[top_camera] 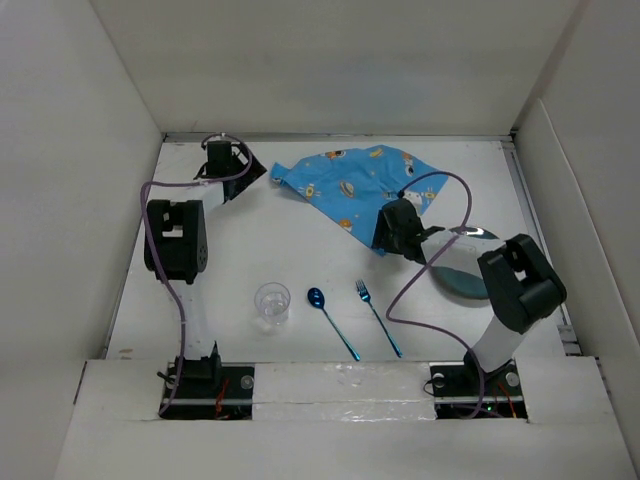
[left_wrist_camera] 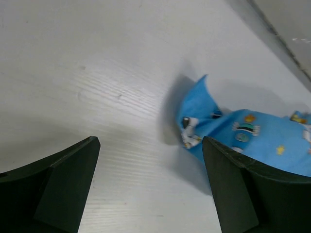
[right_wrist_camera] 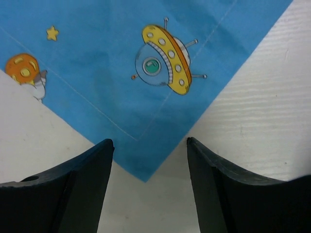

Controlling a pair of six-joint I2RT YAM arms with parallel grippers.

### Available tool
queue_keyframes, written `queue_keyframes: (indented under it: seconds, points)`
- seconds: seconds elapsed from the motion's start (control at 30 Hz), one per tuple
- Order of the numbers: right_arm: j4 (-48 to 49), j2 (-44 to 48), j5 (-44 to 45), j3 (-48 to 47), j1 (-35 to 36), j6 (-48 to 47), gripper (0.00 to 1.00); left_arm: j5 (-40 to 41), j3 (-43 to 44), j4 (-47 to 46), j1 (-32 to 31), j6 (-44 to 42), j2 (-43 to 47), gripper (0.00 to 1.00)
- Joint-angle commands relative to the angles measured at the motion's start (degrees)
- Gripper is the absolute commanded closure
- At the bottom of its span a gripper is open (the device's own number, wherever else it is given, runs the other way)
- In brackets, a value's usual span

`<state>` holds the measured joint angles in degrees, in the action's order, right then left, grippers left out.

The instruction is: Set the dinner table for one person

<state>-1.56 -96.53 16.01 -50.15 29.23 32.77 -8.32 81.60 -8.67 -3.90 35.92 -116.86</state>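
Top external view shows the table (top_camera: 300, 250) filling the middle of the frame, with the blue placemat (top_camera: 345, 185) lying crooked at upper centre. The risk, as I judge it, is that a grab at the bunched left corner drags the cloth more askew or folds it over. In the wrist views the left claw (left_wrist_camera: 150, 145) gapes wide and empty, the rumpled corner just ahead. The right claw (right_wrist_camera: 149, 145) stands apart over the lower corner, holding nothing — whether its tips touch the cloth I cannot tell.
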Motion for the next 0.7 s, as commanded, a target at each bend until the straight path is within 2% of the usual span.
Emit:
queue_keyframes:
  seconds: [0.0, 0.07, 0.1, 0.17, 0.23, 0.27, 0.33, 0.4, 0.5, 0.53, 0.67]
  points:
    - [-2.5, -1.6, 2.7, -4.8, 0.5, 1.6, 0.35, -1.7, 4.6, -0.1, -1.5, 2.0, -2.4, 0.16]
    - [-4.7, -3.3, 4.6, -6.1, 1.2, 2.1, 0.37, -1.7, 5.3, -0.3, -1.5, 2.0, -3.5, 0.17]
    - [-6.2, -3.7, 5.0, -7.1, 1.9, 2.3, 0.43, -1.5, 6.4, -0.5, -1.5, 1.9, -4.1, 0.18]
    - [-8.4, -5.0, 6.3, -8.2, 2.6, 3.3, 0.46, -1.5, 7.8, 0.2, -1.5, 1.8, -6.2, 0.20]
    - [-11.5, -5.9, 7.9, -8.9, 4.1, 4.7, 0.59, -1.5, 11.0, 1.4, -1.5, 0.8, -9.0, 0.20]
    - [-11.5, -5.9, 7.9, -8.9, 4.2, 4.8, 0.59, -1.8, 11.0, 1.4, -1.5, 0.8, -9.0, 0.20]
    - [-12.0, -6.1, 8.7, -8.7, 4.9, 5.7, 0.82, -2.2, 13.0, 2.0, -1.5, 0.3, -10.8, 0.20]
    - [-11.9, -6.0, 8.5, -8.6, 4.9, 6.2, 1.00, -4.0, 16.6, 3.1, -1.5, -0.6, -13.3, 0.21]
    - [-11.7, -4.2, 9.0, -8.1, 4.9, 7.0, 1.00, -2.5, 20.5, 7.6, -2.6, -3.1, -15.6, 0.26]
    - [-11.9, -3.1, 10.5, -8.1, 4.9, 7.0, 1.00, -2.2, 20.5, 7.9, -2.6, -3.7, -15.6, 0.34]
    - [-12.9, 4.0, 16.2, -7.9, 2.4, 5.6, 1.00, -2.7, 19.9, 7.8, -2.6, -3.8, -16.5, 0.49]
